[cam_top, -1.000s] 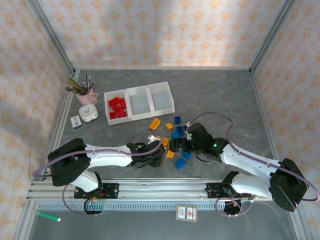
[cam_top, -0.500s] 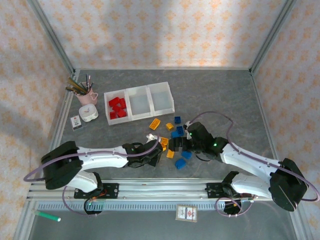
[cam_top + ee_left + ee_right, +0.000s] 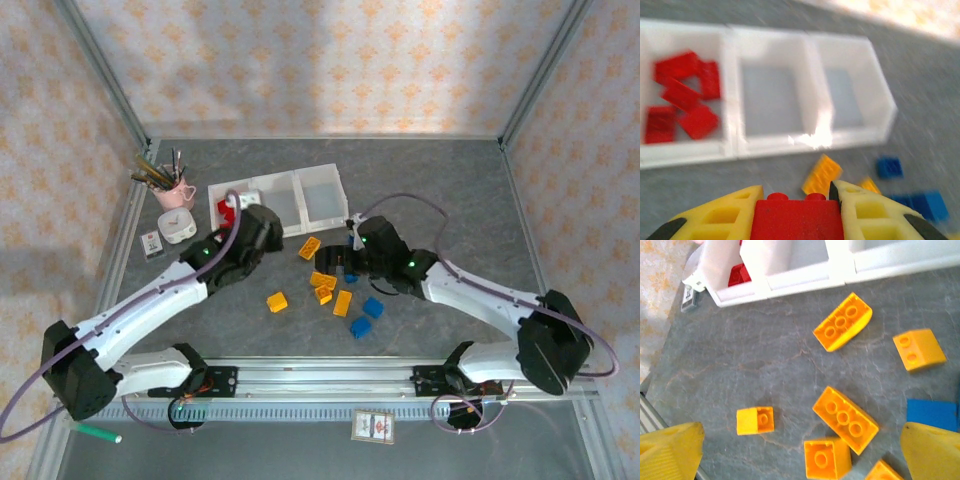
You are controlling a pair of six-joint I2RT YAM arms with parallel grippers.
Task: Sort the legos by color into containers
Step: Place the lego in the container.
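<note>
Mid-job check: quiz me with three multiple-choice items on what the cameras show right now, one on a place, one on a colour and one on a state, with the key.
1. Which bin of the containers holds the red legos?
A) the left bin
B) the middle bin
C) the right bin

2. What colour is the brick between the jaws of the left gripper?
A) blue
B) red
C) yellow-orange

3. What state is the right gripper in?
A) shut on a blue brick
B) shut with nothing in it
C) open, holding nothing

Key:
1 A: the left wrist view shows the red pieces lying in the left bin.
2 B: a red brick sits clamped between the yellow jaws.
3 C: its jaws stand wide apart above the yellow-orange legos, gripping none.
</note>
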